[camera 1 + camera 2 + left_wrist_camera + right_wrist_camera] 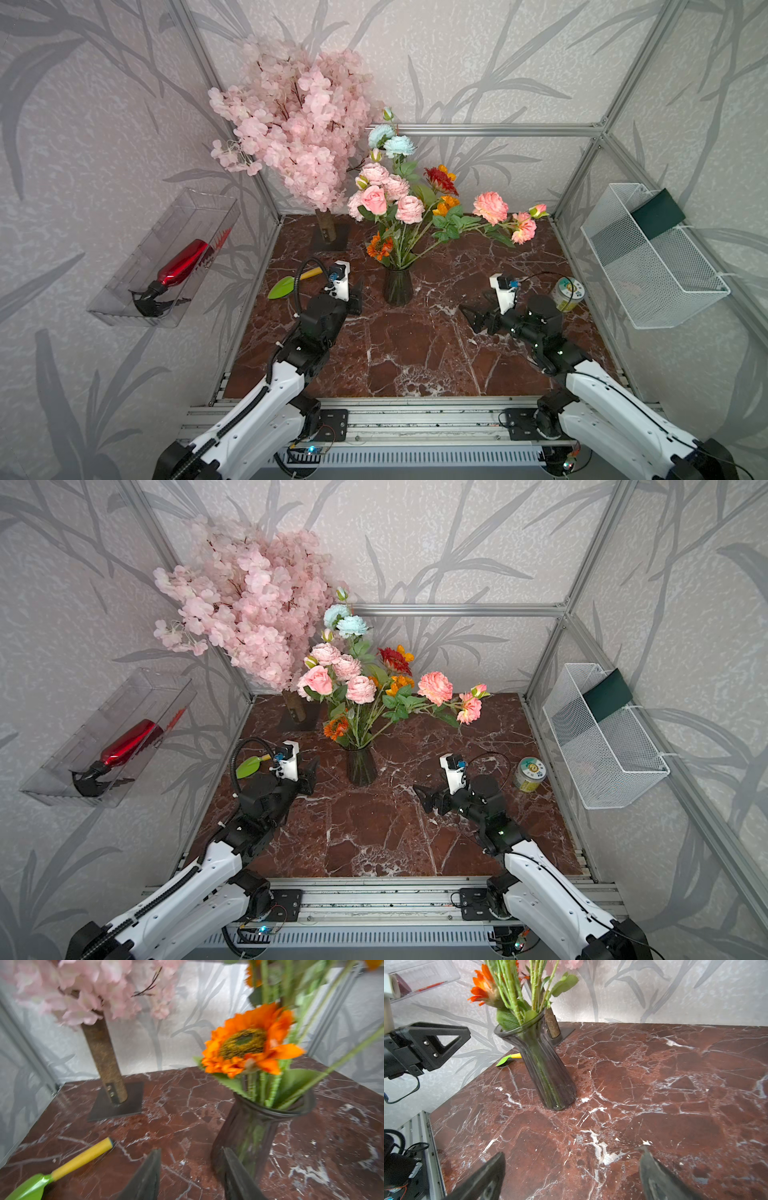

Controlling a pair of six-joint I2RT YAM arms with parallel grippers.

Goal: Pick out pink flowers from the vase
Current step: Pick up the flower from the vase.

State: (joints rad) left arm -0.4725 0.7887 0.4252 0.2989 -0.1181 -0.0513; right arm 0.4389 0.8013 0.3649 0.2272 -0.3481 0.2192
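Pink flowers (376, 199) stand in the vase (397, 286); left tool (191, 1150) half-spread and empty, right tool (572, 1150) wide apart.

**Wallpapered cell, marble top**

Grey wallpaper with darker leafy-branch print (498, 62) covers all walls. Silver aluminium profile frame (490, 129) runs up the corners and across the back. Red-brown marble-look tabletop with white veins (415, 353). Clear plastic wall bin (195, 208) on left wall, white wire-mesh basket (665, 282) on right. Soft, even light.
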